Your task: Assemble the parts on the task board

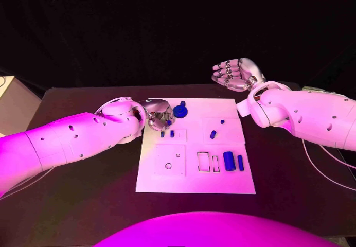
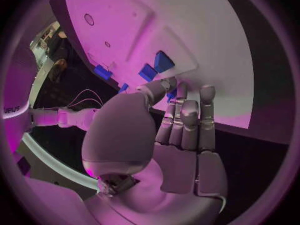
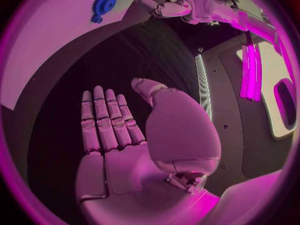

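Observation:
The white task board [image 1: 196, 177] lies mid-table. My left hand [image 1: 157, 114] is over its far left corner, thumb and fingertip opening at a small blue part [image 2: 170, 93]. Two blue pegs [image 1: 167, 134] stand just in front of that hand, also seen as the pegs [image 2: 156, 66]. A round blue part [image 1: 180, 109] lies beside the hand, and is the round part [image 3: 103, 4] in the right wrist view. My right hand [image 1: 236, 73] is raised beyond the board's far right corner, fingers [image 3: 103, 120] straight and holding nothing.
A small blue piece [image 1: 213, 134] sits mid-board; a blue cylinder [image 1: 229, 160] and a slim blue bar [image 1: 240, 162] lie at the near right beside empty slots. A beige box [image 1: 11, 103] stands at the table's left edge. Thin cables [image 1: 326, 157] trail on the right.

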Tool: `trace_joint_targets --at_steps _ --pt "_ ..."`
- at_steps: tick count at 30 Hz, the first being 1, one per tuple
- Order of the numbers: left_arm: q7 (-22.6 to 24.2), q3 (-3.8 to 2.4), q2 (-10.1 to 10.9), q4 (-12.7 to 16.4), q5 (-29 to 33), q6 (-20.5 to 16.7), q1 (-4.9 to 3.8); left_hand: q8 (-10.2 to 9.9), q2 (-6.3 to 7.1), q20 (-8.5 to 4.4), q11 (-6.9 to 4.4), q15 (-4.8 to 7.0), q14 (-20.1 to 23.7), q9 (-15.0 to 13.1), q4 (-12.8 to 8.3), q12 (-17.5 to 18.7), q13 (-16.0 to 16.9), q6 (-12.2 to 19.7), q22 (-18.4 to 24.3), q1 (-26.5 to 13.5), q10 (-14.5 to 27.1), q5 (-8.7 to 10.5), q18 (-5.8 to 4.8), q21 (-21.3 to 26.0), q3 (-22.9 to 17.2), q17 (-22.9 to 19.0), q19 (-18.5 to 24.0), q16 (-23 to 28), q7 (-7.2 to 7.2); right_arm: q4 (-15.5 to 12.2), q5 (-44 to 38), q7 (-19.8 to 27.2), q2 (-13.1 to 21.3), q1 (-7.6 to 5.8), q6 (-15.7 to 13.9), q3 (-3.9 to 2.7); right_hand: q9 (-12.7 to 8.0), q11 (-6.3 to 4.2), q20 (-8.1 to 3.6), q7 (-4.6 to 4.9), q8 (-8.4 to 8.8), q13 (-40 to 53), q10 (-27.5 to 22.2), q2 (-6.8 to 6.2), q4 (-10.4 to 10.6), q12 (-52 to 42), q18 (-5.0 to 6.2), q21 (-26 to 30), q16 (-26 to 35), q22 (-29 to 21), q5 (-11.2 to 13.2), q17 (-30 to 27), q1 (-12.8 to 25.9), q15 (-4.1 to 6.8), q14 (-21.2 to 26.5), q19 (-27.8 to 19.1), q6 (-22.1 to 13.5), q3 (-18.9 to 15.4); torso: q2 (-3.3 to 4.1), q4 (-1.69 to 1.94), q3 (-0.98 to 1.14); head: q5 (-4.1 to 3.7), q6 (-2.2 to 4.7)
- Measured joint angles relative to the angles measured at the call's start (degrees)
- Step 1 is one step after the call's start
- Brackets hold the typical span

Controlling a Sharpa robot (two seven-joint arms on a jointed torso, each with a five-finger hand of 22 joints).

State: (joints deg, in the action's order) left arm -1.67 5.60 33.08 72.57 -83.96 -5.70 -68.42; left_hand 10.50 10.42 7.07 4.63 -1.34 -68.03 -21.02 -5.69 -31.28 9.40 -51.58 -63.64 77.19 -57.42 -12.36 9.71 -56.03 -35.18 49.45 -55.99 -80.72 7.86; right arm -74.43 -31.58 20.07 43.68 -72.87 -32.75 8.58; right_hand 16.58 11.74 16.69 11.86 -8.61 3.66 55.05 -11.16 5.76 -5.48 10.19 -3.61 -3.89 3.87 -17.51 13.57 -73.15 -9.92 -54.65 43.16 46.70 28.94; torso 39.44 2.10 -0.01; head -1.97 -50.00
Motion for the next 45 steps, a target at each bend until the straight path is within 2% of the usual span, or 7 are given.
trace_joint_targets --at_steps 14,20,26,33,38,42,45 --pt "-0.5 -0.2 0.7 -0.1 0.1 0.0 0.0 -1.3 0.28 0.26 0.5 -0.2 1.7 0.7 0.0 -0.5 0.7 1.9 0.8 -0.3 1.3 0.0 0.01 1.3 0.0 -1.7 1.1 0.0 -0.51 0.0 -0.1 -0.3 0.2 0.03 0.5 0.0 -0.3 -0.2 -0.3 0.31 0.21 0.0 0.7 0.3 -0.8 0.5 0.0 -0.7 -0.5 0.1 0.0 -0.5 -0.3 0.27 -1.5 2.4 0.7 0.5 -0.01 -0.04 0.02 0.01 0.0" --pt "-0.7 -0.81 1.4 -1.1 0.3 -0.1 0.0 -2.1 0.53 1.6 2.42 -1.9 8.2 1.4 0.4 0.4 0.9 2.8 2.0 -0.5 7.3 -0.22 0.01 3.2 -0.4 -10.1 2.8 2.4 -0.63 0.0 -1.3 -1.7 1.1 0.07 2.6 0.0 -0.5 -1.9 -2.42 0.85 0.18 0.0 5.1 0.09 -2.7 0.4 0.0 -3.6 -4.2 0.9 3.4 0.5 -2.0 2.65 -9.0 9.7 4.0 1.8 -0.03 -0.07 0.02 -0.05 0.0" --pt "-0.6 -1.6 2.2 -2.7 1.5 -1.2 -0.01 -2.4 0.56 2.46 4.08 -3.08 12.9 1.7 0.4 2.8 -1.2 3.2 2.2 -0.1 11.5 -0.22 0.01 3.3 -1.5 -18.4 3.7 5.9 0.03 -0.1 -5.9 -4.4 2.6 0.16 6.2 0.06 -0.4 -3.55 -5.2 -0.17 -0.9 0.0 8.7 -0.23 -3.7 -0.4 0.0 -6.7 -7.8 2.1 4.8 3.1 -3.5 5.15 -15.7 15.9 6.7 2.8 -0.05 -0.07 0.0 -0.05 0.0" --pt "-0.3 -2.55 4.6 -3.4 8.5 -3.2 0.0 -1.4 0.27 2.45 3.49 -2.73 12.9 1.7 0.1 2.0 -2.0 1.1 1.6 0.5 9.1 -0.22 0.0 2.8 -2.9 -21.2 3.7 7.6 2.17 -1.1 -15.9 -8.5 5.3 0.48 9.8 0.15 -0.6 -6.38 -11.57 -2.33 -1.36 0.1 14.8 0.74 -6.5 0.1 -0.01 -20.5 -21.0 10.3 4.8 13.1 -5.1 9.5 -28.9 26.6 11.0 -1.5 -0.07 -0.07 -0.04 -0.47 0.59" --pt "1.5 -2.92 7.8 -1.8 21.9 -4.1 -0.02 -0.3 -0.11 1.96 3.05 -2.34 12.5 1.5 1.1 -0.1 -1.6 0.2 2.2 -0.3 7.1 -0.22 -0.01 3.4 -1.9 -22.4 4.2 8.5 3.1 -3.7 -26.7 -12.0 7.7 0.87 10.9 0.19 -0.8 -7.19 -12.27 -3.05 -1.34 0.5 17.8 0.63 -6.0 1.3 0.0 -28.5 -35.9 16.4 5.1 24.2 -5.0 10.27 -29.3 27.3 12.7 -1.0 -0.09 -0.03 -0.01 -1.9 1.3" --pt "5.0 -3.01 10.6 1.0 34.4 -3.4 -0.01 0.3 -0.14 2.05 2.74 -2.11 13.8 1.5 2.4 -1.9 -1.2 0.3 4.1 -1.3 6.8 -0.22 0.0 6.2 0.4 -23.8 5.1 10.5 3.19 -6.2 -35.7 -15.2 9.3 1.48 11.3 0.21 -0.8 -7.64 -12.27 -3.31 -0.96 0.6 18.4 -0.67 -5.0 1.3 0.0 -32.2 -50.6 19.6 5.6 36.5 -3.7 10.27 -29.3 27.3 12.9 0.4 -0.06 -0.07 -0.01 -3.42 1.96" --pt "7.6 -3.05 11.9 2.9 41.5 -2.3 0.07 0.6 -0.16 2.13 2.74 -2.24 14.9 1.5 2.9 -2.2 -1.2 0.6 5.4 -1.4 6.8 -0.22 0.0 8.0 1.4 -24.5 5.5 11.8 3.08 -7.4 -40.9 -17.2 10.0 1.94 11.5 0.25 -0.7 -7.64 -12.27 -3.31 -0.66 0.6 18.4 -1.32 -4.4 1.6 0.0 -33.3 -55.8 20.7 5.9 41.1 -3.6 10.27 -29.3 27.3 12.9 1.0 -0.05 -0.09 -0.08 -4.33 2.33"
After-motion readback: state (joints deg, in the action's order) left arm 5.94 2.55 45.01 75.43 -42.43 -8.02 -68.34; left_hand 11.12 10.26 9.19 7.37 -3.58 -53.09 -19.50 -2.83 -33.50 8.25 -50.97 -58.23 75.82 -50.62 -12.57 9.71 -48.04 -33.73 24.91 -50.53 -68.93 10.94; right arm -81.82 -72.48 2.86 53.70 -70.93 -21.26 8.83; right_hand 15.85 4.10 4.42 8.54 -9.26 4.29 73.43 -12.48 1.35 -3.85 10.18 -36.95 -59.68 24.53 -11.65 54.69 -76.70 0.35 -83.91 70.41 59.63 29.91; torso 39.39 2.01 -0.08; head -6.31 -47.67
